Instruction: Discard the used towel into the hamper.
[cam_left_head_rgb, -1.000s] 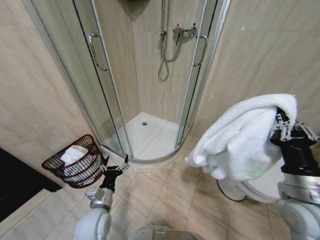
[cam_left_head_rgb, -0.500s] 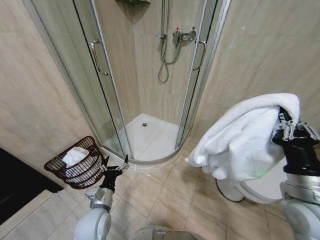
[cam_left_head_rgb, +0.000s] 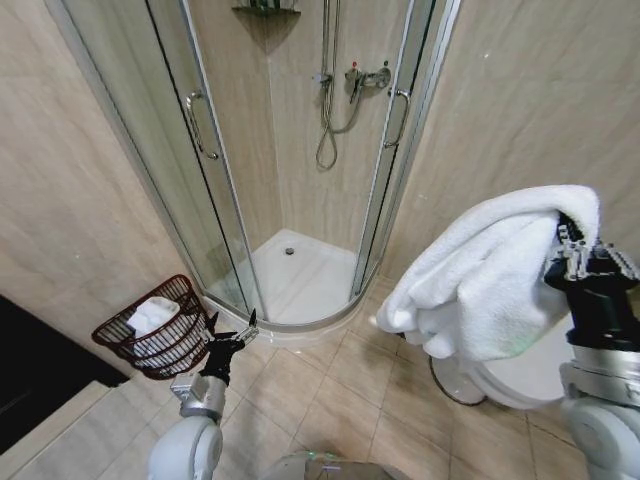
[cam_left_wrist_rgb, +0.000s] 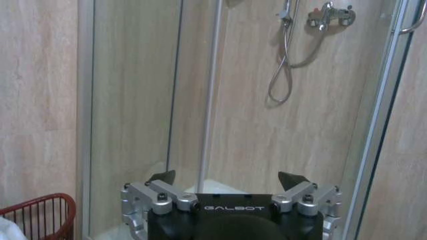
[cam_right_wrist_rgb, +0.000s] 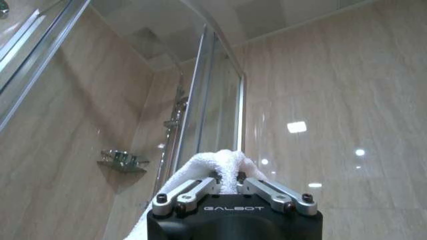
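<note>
towel (cam_left_head_rgb: 480, 275): big white terry, soft n floppy, prob light. Pinched at top fold by right gripper (cam_left_head_rgb: 572, 250), rest hangs over toilet (cam_left_head_rgb: 520, 375), far right.
hamper (cam_left_head_rgb: 155, 328): floor, far left by shower, some white cloth inside already.
left gripper (cam_left_head_rgb: 232, 335): jaws wide, empty, next to hamper.

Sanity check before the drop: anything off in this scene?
Nothing stands out. Right tool grips the towel, left tool open by the hamper, which stands upright and holds white cloth.
</note>
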